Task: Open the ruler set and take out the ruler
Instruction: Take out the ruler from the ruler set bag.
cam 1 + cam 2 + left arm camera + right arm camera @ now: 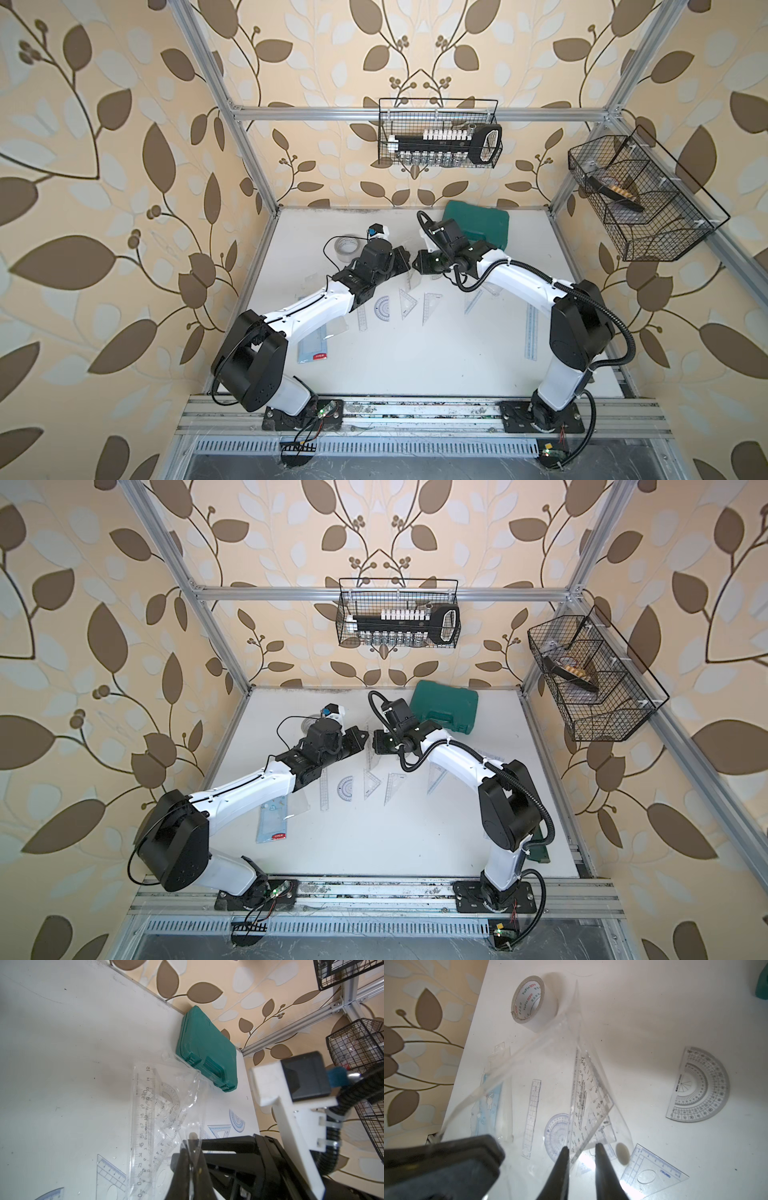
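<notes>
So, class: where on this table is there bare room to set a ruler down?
Bare: the table's near strip between package, long ruler and the protractor row; also right of the green case. Crowded: mid-table, under the held sleeve.

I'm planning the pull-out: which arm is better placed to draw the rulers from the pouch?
Right, probably. The right gripper straddles the end of the rulers, while the left gripper pinches the pouch edge, anchoring it.

We find the tape roll (347, 248) at the tabletop's (415, 365) back left, the case (482, 224) back right, and the ruler set (166, 1109) above mid-tabletop between them. A protractor (382, 309) and set squares (408, 303) lie before it, a package (311, 351) front left.
</notes>
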Controlling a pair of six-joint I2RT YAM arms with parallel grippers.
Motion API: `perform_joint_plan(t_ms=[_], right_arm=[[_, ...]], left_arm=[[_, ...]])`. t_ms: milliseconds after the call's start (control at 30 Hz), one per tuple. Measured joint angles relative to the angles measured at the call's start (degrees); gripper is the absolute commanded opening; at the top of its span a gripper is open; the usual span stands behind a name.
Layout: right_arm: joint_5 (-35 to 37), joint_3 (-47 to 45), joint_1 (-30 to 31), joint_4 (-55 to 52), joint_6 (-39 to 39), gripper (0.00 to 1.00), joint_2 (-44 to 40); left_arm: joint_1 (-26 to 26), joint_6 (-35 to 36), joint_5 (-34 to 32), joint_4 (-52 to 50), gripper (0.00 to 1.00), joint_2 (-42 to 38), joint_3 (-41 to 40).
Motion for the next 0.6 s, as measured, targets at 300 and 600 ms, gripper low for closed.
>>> perform_joint_plan(t_ms=[300,600], right_arm=[[-0.4,1.0,-1.1,0.9,0.9,0.23,0.3],[-1.3,2.3,-1.5,1.7,1.6,0.23,2.4]], left_arm=[[0.0,0.0,0.1,0.1,0.0,0.0,0.0],[0.0,0.0,0.3,0.5,0.0,0.0,0.0]])
